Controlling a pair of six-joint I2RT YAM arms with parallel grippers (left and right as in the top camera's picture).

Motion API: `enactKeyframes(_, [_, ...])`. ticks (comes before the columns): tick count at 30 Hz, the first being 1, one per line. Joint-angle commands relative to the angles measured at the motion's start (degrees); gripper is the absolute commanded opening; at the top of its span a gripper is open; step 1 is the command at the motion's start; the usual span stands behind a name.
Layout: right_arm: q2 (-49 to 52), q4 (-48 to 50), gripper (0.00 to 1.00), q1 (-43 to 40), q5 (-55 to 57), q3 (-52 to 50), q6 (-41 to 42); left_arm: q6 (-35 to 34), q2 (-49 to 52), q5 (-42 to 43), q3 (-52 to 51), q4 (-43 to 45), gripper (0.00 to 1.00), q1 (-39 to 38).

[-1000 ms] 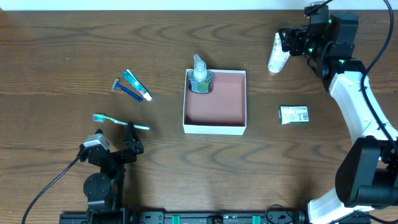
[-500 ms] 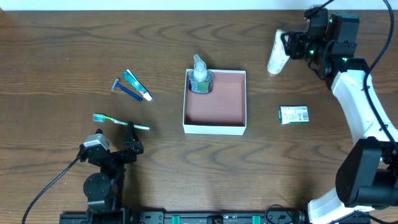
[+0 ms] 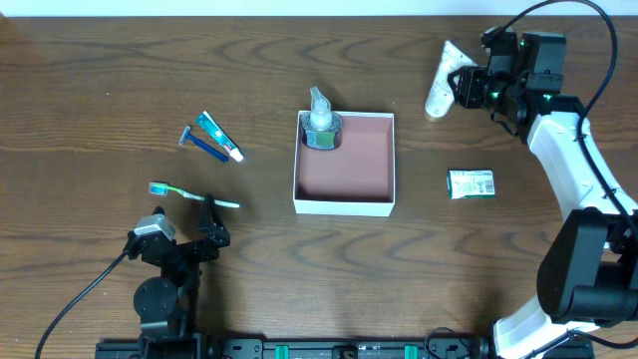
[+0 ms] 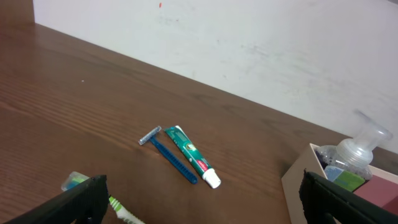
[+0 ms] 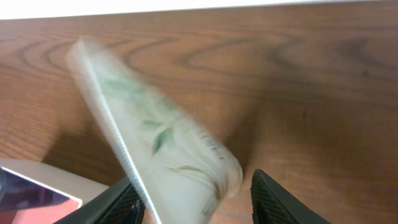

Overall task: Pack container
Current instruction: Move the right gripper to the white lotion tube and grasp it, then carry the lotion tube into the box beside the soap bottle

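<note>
Right pincer (image 3: 459, 87) is being held astride the tilted leaf-print tube (image 5: 161, 143), jaws partly open; a firm grip cannot be told. The tube is probably being taken for the container (image 3: 344, 206), which is lying to the left, mid-desk, with a pump bottle (image 3: 321, 125) in its far-left corner.

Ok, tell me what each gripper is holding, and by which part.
The right gripper appears clamped on the white tube near its flat crimped end, with the rounded end sticking out free. The left gripper is open and holds nothing.
</note>
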Motion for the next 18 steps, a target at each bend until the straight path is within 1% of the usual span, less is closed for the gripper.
enactKeyframes(1, [0.17,1.70,0.54,-0.24,-0.87,-0.13,0.33,0.92,-0.35,0.61,-0.81,-2.25,0.98,-0.17])
enactKeyframes(5, [0.17,4.74,0.54,-0.26,-1.57,-0.13,0.35,0.94,-0.35,0.61,-0.81,-2.25,0.98,-0.17])
enactKeyframes(9, [0.17,5.60,0.53,-0.24,-1.60,-0.13,0.33,0.94,-0.35,0.61,-0.81,-2.25,0.98,-0.17])
enactKeyframes(18, [0.17,6.45,0.40,0.76,-3.06,-0.13,-0.37,0.94,-0.35,0.61,-0.81,-2.23,0.98,-0.17])
